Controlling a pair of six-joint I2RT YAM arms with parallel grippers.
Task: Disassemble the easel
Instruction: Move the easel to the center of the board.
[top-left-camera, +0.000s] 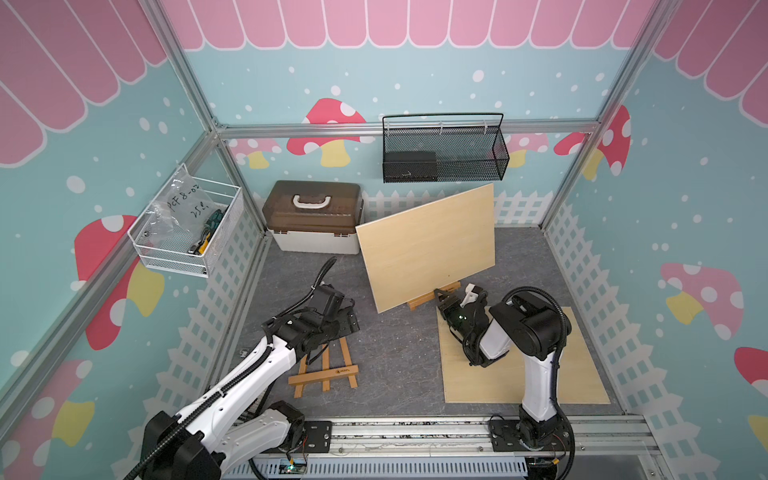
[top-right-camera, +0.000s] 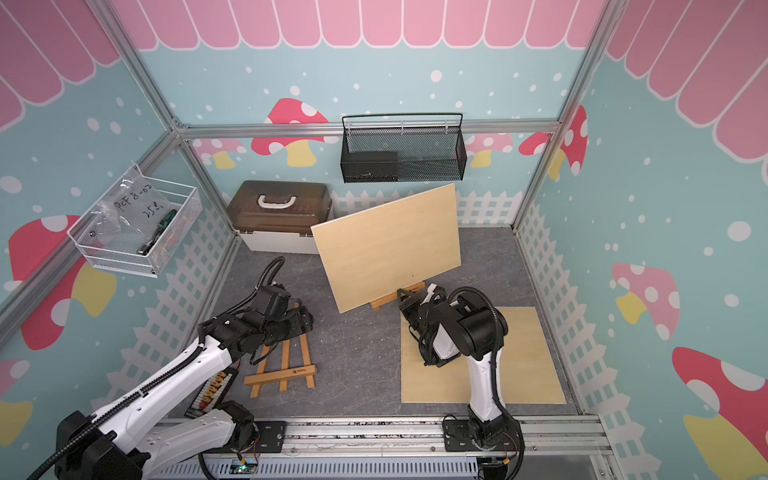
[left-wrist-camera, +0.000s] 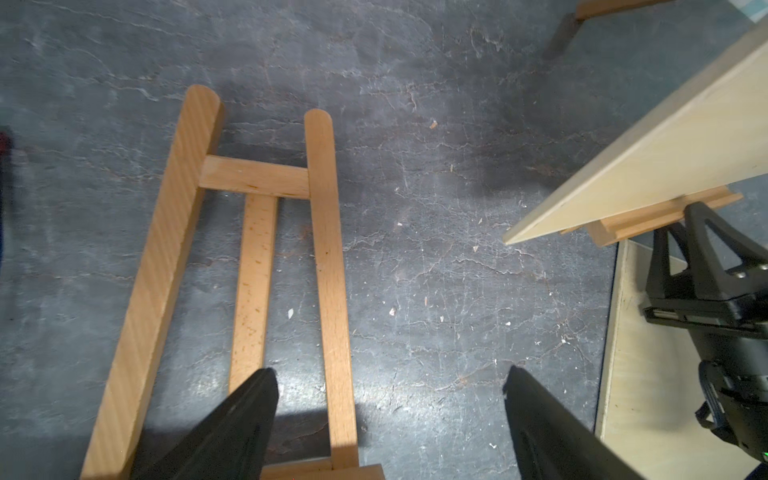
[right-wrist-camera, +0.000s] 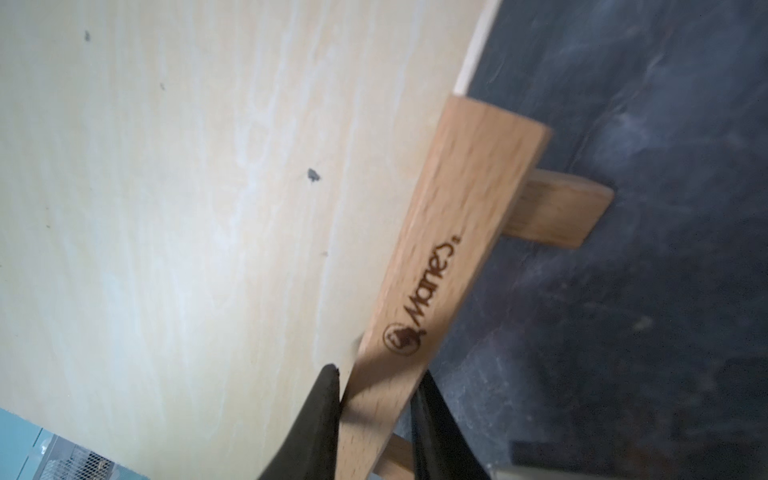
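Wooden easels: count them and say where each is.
2. The flat easel lies on the floor beneath the left arm; the standing easel is mostly hidden behind the propped board, its ledge clamped by the right gripper.

Against the back wall we see a storage box (top-left-camera: 313, 224) with a brown translucent lid and a white handle (top-left-camera: 311, 201), standing on the grey stone-patterned floor (top-left-camera: 386, 353). Up and to one side of it, a black mesh basket (top-left-camera: 469, 162) hangs on the aluminium rail (top-left-camera: 291, 131), a dark flat box (top-left-camera: 409, 160) inside at one end. On the side wall we find a white wire basket (top-left-camera: 174, 257) holding a clear plastic bag (top-left-camera: 183, 203) with handwriting and a green-handled screwdriver (top-left-camera: 215, 218)
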